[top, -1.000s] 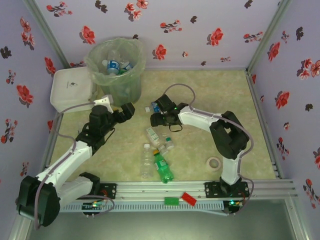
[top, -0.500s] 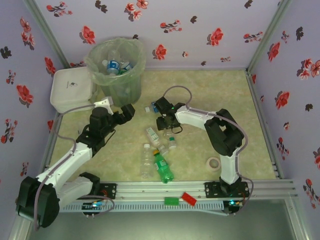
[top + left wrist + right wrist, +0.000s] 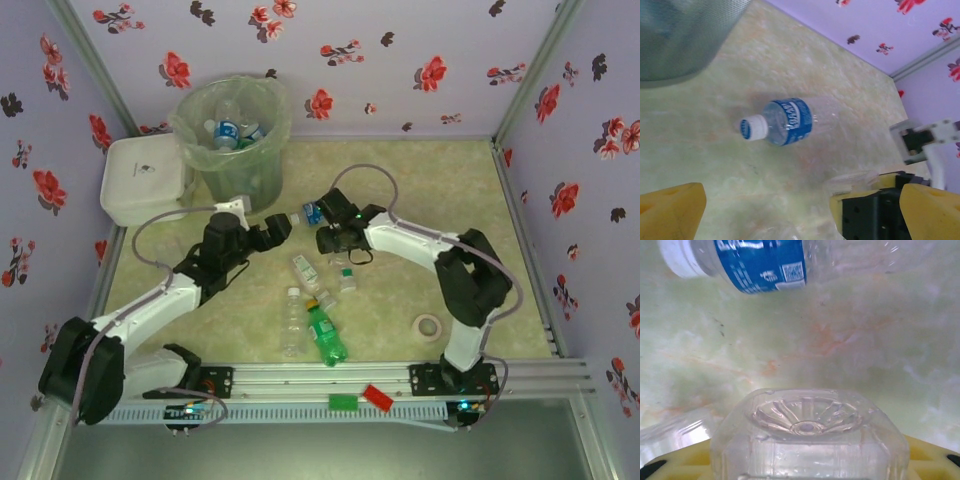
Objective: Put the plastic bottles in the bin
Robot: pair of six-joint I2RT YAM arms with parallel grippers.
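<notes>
right gripper (image 3: 335, 240): my yellow fingers (image 3: 927, 452) are clenched on a clear ribbed plastic bottle with a squarish base (image 3: 807, 432). its base faces the wrist camera and its body sits between the pads. i cannot tell whether it is lifted off the pale green marbled table (image 3: 420, 190).

right arm: base at the near right edge, elbow raised on the right, white forearm running left to the middle of the table.

left gripper (image 3: 275, 232): released. its yellow fingers (image 3: 670, 210) are spread wide, with nothing between them and touching nothing.

left arm: low, stretched from the near left corner diagonally to the table's middle. the gripper points right and sits near my right gripper.

clear bottle with blue label and white cap (image 3: 306, 213): lies on its side on the table, just beyond the gap between my two grippers, cap toward the left one.

tall round grey-green bin lined with a clear bag (image 3: 215, 175): far left of the table, with several bottles inside (image 3: 232, 130).

nearer than the grippers: small clear bottles (image 3: 305, 270) lie flat in a loose cluster. a green bottle (image 3: 326, 336) and a clear one (image 3: 292, 322) lie side by side near the front rail.
</notes>
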